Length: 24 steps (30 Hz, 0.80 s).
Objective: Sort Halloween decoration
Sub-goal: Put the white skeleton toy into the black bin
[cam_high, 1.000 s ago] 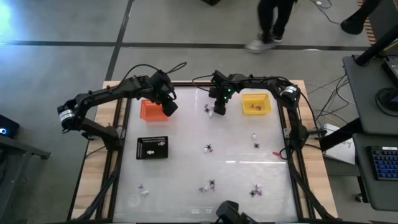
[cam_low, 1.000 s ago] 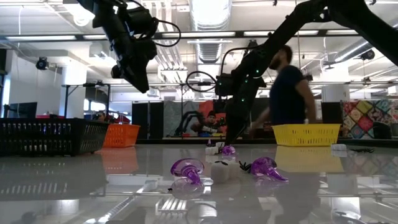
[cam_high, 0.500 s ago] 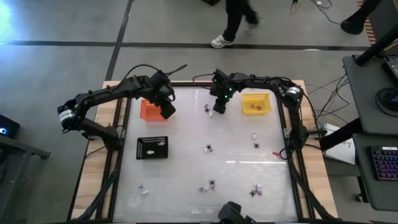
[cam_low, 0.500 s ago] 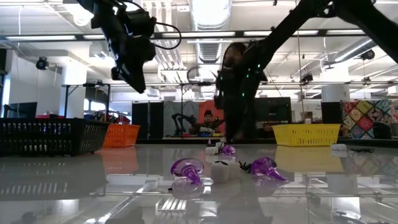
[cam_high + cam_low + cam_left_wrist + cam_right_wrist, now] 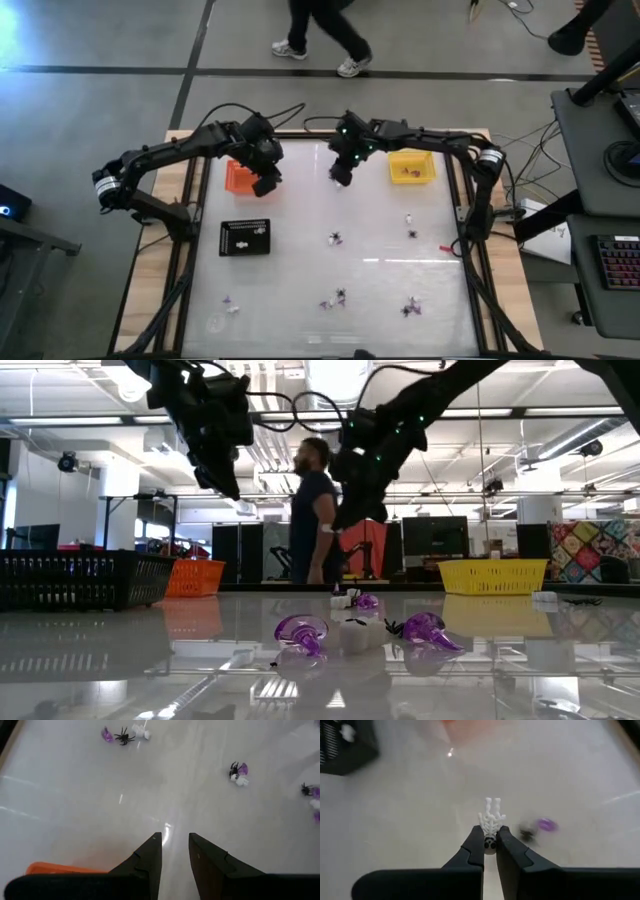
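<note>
Three trays are sitting on the table (image 5: pixel 300 300): one tray (image 5: pixel 240 177) at the far left under the left gripper (image 5: pixel 266 184), a second tray (image 5: pixel 245 238) nearer on that side, a third tray (image 5: pixel 411 166) far right. The right gripper (image 5: pixel 340 176) is hanging above the far middle, pinching a skeleton (image 5: pixel 491 821), with one trinket (image 5: pixel 546 824) lying on the table below it. More trinkets (image 5: pixel 337 298) are lying scattered over the middle and near edge, well apart from the trays, and a person (image 5: pixel 312 510) is walking behind the table.
</note>
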Available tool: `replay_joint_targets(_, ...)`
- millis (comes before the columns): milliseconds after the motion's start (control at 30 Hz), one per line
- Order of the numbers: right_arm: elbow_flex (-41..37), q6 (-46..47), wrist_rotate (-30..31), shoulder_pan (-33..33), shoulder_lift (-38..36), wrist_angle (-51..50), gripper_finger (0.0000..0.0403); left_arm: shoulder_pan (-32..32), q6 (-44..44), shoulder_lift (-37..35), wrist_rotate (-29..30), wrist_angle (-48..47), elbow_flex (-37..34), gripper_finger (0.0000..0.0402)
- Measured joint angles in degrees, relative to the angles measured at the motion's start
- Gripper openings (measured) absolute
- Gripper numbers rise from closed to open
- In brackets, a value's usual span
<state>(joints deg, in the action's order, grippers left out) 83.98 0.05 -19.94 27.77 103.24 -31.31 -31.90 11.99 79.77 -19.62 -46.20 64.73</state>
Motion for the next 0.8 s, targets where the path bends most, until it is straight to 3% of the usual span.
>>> replay_joint_targets(467, 7.95, 9.88, 1.81, -10.18, 0.04, 7.03, 0.0013, 0.09, 7.46, -0.03, -2.11, 0.61, 0.0, 0.0079)
replay_joint_targets(800, 8.53, 12.1, 4.95, -11.31, 0.07, 8.01, 0.0013, 0.09, 8.54, -0.03, -2.03, 2.85, 0.0, 0.0084)
